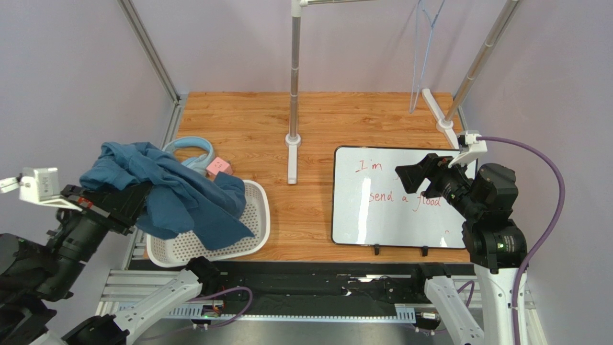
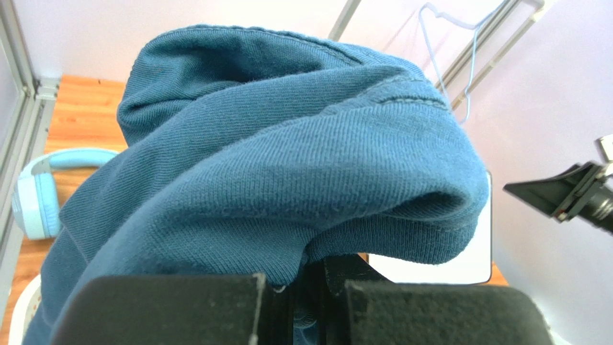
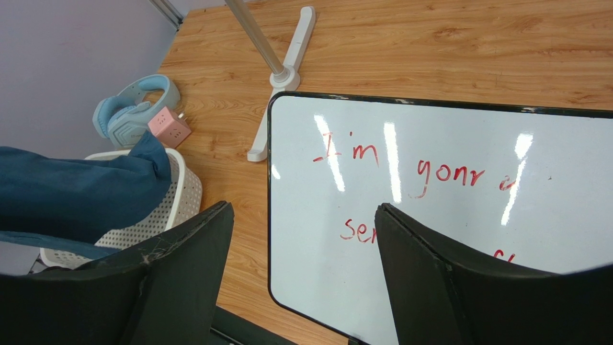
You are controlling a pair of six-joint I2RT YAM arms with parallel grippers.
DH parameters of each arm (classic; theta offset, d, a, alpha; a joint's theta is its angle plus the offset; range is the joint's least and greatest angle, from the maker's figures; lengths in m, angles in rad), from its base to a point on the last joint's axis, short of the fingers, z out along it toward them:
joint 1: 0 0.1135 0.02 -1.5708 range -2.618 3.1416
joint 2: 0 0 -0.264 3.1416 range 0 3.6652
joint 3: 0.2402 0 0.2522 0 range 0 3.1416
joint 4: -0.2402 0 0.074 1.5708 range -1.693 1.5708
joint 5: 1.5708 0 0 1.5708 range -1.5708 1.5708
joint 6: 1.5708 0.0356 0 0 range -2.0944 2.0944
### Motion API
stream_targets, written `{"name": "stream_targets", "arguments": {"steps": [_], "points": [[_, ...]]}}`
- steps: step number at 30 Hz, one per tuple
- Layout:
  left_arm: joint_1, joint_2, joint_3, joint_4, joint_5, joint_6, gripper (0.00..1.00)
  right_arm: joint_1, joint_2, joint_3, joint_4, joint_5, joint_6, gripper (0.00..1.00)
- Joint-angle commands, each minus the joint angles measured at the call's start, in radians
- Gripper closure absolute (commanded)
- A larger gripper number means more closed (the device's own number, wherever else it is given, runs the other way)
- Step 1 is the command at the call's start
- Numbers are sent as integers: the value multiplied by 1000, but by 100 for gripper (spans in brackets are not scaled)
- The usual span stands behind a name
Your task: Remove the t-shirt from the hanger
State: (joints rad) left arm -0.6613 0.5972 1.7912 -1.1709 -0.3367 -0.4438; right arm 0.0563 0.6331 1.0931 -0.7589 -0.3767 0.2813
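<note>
black pads (image 2: 165, 310) of left pincer (image 2: 296, 298) fill the bottom of the left wrist view, jaws nearly together w/ a fold of the t-shirt (image 2: 288, 165) nipped in the slit btwn them; rest of the teal cloth is heaped over the pincer & arm, and in the top view it trails down across the white perforated basket (image 1: 257, 215) at the desk's (image 1: 237, 122) left side; hanger (image 1: 417, 57) hangs bare from the rail at far right, well apart from the shirt, no cloth on it; so main job looks done, shirt & hanger are separate; what's left, prob. only to let go of the cloth & settle it in or by the basket, then pull the arm clear; right pincer (image 3: 302, 273) is spread wide & holds nothing, hovering above the whiteboard (image 1: 388, 194); writing on the board in red marker: "i'm" up top, then what reads as "gonr a" in the right wrist view, 2nd line "send a flood" in the top view, partly hidden by the arm; no brand or collar label visible on the shirt; pale-blue headphones (image 1: 191, 147) & a pink cube (image 1: 218, 167) sit just behind the basket, no readable marks on either; rack pole (image 1: 295, 72) stands mid-desk.
</note>
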Motion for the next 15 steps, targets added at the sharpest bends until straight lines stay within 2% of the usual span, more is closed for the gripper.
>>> {"name": "stream_targets", "arguments": {"steps": [1, 8, 15], "points": [[-1, 7, 140, 10, -31, 34, 100, 5, -6, -1, 36, 5, -17, 22], [-3, -5, 195, -13, -2, 17, 100, 5, -9, -9, 41, 2, -17, 22], [-1, 9, 90, 33, 8, 20, 100, 10, -12, -9, 36, 5, -19, 22]]}}
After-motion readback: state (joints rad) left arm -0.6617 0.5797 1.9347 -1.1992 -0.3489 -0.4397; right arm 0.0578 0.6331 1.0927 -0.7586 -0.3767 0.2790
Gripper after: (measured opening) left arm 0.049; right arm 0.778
